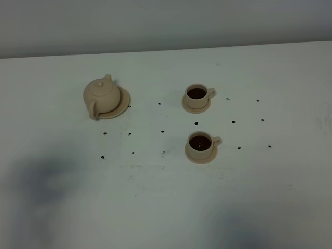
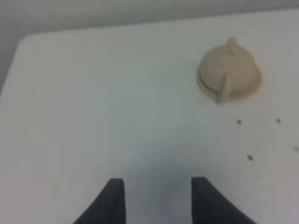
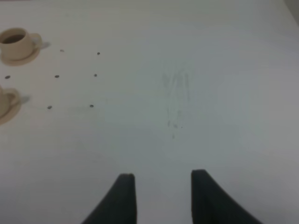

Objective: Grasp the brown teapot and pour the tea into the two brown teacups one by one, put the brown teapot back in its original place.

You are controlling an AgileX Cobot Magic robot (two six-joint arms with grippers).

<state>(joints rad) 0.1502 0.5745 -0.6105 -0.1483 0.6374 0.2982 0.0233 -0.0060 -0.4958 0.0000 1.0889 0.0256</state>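
- White table (image 1: 166, 207): seen whole only from the high camera; small dark dots are scattered across it, and soft shadows fall along its near edge.
- Brown teapot (image 1: 101, 95): at about ten o'clock from the table's middle, upright, lid on. It sits on the wide saucer (image 1: 123, 104), its loop handle turned toward the near edge and its spout toward the far edge. The left wrist camera also catches it (image 2: 230, 74), handle side on; the right wrist camera does not.
- Far teacup (image 1: 197, 95): at about one o'clock from the middle, on its own small saucer (image 1: 196, 107). It holds dark liquid.
- Near teacup (image 1: 200, 143): at about four o'clock from the middle, on its small saucer (image 1: 201, 157). It also holds dark liquid.
- The right wrist camera shows one cup (image 3: 15, 42) with its dark fill, and only the edge of the other (image 3: 7, 103); the left wrist camera shows neither.
- Left gripper (image 2: 158, 198): seen only in its own wrist view, dark fingers spread apart, nothing between them, well apart from the teapot.
- Right gripper (image 3: 162, 196): likewise seen only in its wrist view, fingers parted over bare table, holding nothing.
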